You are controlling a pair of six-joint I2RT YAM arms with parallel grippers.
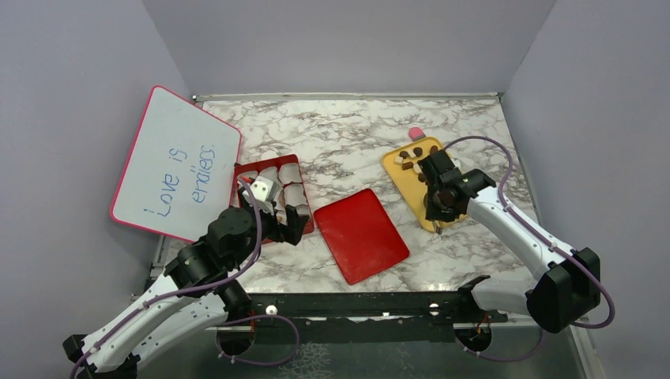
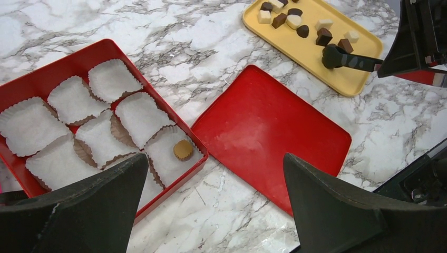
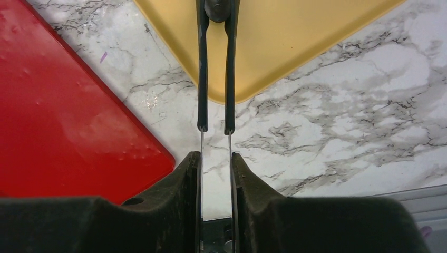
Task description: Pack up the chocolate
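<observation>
Several chocolate pieces [image 1: 411,154] [image 2: 295,21], dark, tan and white, lie on a yellow tray [image 1: 407,189] [image 2: 316,60] [image 3: 274,47]. One tan chocolate [image 2: 183,149] sits in a paper cup of the red box [image 1: 251,168] [image 2: 63,58]. My right gripper [image 1: 436,210] [image 3: 216,158] is shut on black-tipped tongs [image 3: 202,79] [image 2: 337,56] that reach over the tray; whether their tips hold a piece I cannot tell. My left gripper [image 1: 276,217] [image 2: 216,211] hangs open over the marble between the box's near corner and the red lid [image 1: 361,234] [image 2: 269,126].
A whiteboard [image 1: 175,162] with a pink frame leans at the back left beside the box. A small pink block [image 1: 416,133] lies at the tray's far end. White paper cups [image 2: 74,100] fill the box. Grey walls enclose the marble table [image 1: 332,134].
</observation>
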